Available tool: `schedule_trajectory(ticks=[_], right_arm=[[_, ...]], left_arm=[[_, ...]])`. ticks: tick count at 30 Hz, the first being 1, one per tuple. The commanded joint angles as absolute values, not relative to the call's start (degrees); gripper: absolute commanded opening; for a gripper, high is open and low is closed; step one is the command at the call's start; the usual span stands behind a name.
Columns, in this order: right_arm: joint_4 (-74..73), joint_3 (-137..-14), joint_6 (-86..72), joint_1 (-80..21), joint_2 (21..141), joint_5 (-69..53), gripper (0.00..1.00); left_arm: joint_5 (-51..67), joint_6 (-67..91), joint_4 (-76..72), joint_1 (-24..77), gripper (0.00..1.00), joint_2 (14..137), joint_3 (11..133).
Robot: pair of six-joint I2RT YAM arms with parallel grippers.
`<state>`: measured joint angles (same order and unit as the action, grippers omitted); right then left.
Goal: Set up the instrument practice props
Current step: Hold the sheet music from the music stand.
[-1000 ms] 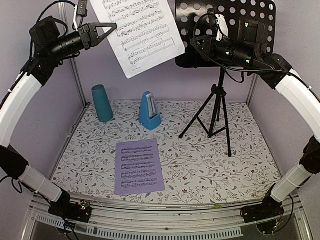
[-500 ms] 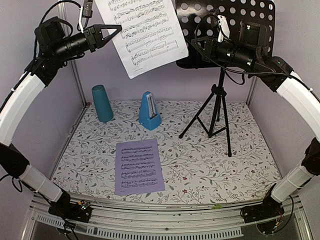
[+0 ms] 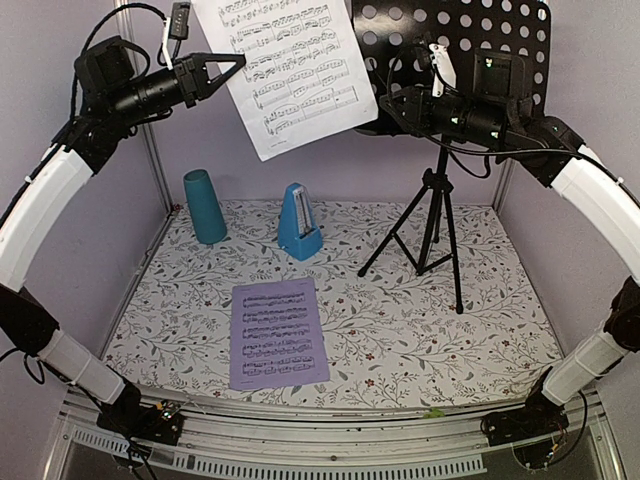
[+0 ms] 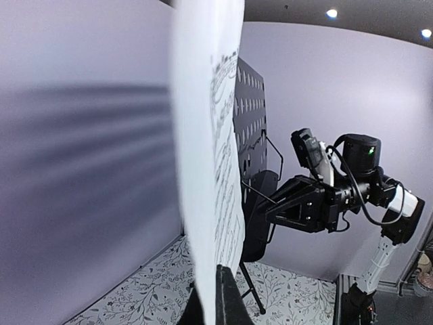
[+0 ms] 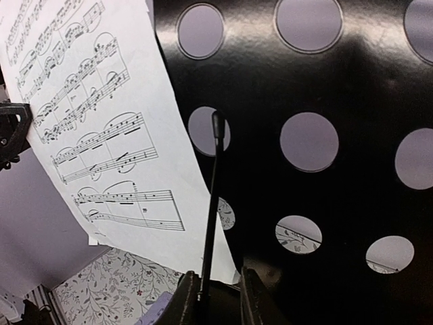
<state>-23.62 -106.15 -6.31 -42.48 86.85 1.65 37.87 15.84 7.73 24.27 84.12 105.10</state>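
My left gripper (image 3: 238, 62) is shut on the left edge of the white sheet-music page (image 3: 290, 70), which hangs high in the air with its right edge overlapping the music stand's black perforated tray (image 3: 400, 30). In the left wrist view the page (image 4: 210, 135) stands edge-on, pinched at my left gripper (image 4: 216, 288). My right gripper (image 3: 385, 100) is at the tray's lower left. It (image 5: 218, 277) is open a little, with the tray's thin wire page holder (image 5: 213, 196) between its fingers, against the left one. The lavender page (image 3: 278, 333) lies flat on the table. The blue metronome (image 3: 300, 222) stands behind it.
A tall teal cup (image 3: 204, 206) stands at the back left, near the metal corner post (image 3: 150, 150). The stand's tripod legs (image 3: 435, 225) spread over the floral mat at the back right. Lavender walls close in the back and both sides.
My left arm has carried the white page a little to the right, toward the tray. My right gripper's jaws have parted slightly around the wire holder.
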Motion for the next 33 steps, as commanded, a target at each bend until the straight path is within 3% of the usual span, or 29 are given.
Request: schedule_trajectory(ticks=[1, 8, 19, 33], right_arm=[[-23.9, -105.9, -6.5, -42.5, 87.1, 2.1, 0.14], [-15.2, -98.2, -6.6, -42.6, 82.3, 2.3, 0.0], [5.8, -78.1, -5.4, -42.5, 73.7, 1.2, 0.0], [16.0, -73.5, -2.1, -42.6, 74.4, 3.8, 0.0]], left_arm=[[37.1, 14.9, 7.9, 25.0, 0.0, 83.8, 104.7], [36.1, 13.8, 8.4, 25.7, 0.0, 84.2, 104.8], [34.8, 12.8, 7.8, 27.7, 0.0, 86.5, 107.7], [31.9, 16.6, 10.9, 31.0, 0.0, 89.5, 114.9]])
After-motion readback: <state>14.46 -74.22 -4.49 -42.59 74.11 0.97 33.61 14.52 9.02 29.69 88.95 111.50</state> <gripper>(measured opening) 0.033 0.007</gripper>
